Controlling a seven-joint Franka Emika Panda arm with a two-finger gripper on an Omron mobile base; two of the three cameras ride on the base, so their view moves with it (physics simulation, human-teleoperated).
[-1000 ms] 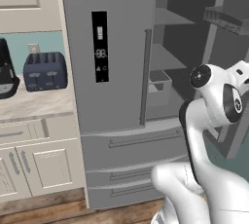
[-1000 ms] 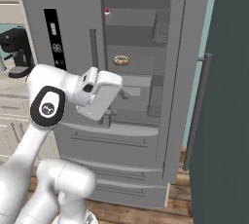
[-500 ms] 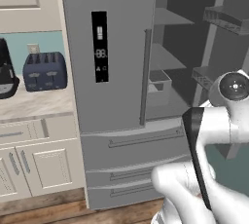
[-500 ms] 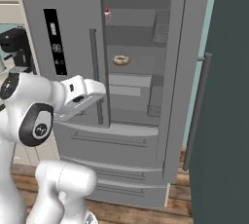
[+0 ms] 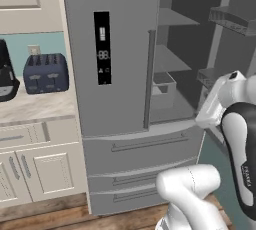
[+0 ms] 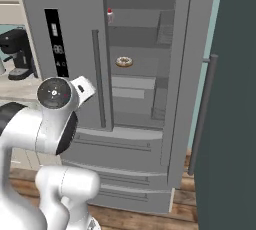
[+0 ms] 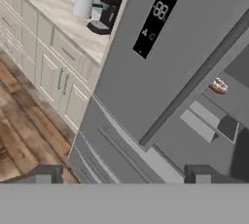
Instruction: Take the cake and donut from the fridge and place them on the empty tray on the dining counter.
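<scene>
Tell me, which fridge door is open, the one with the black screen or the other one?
The other one. The fridge's right-hand door is swung open, so you can see the donut and cake on shelves. The door with the black screen is shut.

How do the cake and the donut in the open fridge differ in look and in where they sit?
The cake is a small white piece with a red top; the donut is a flat tan ring with pale icing. The cake stands on the upper shelf near its left edge; the donut lies on the shelf below, a little further right. The cake looks taller and narrower, the donut wider. Both rest untouched inside the fridge.
</scene>
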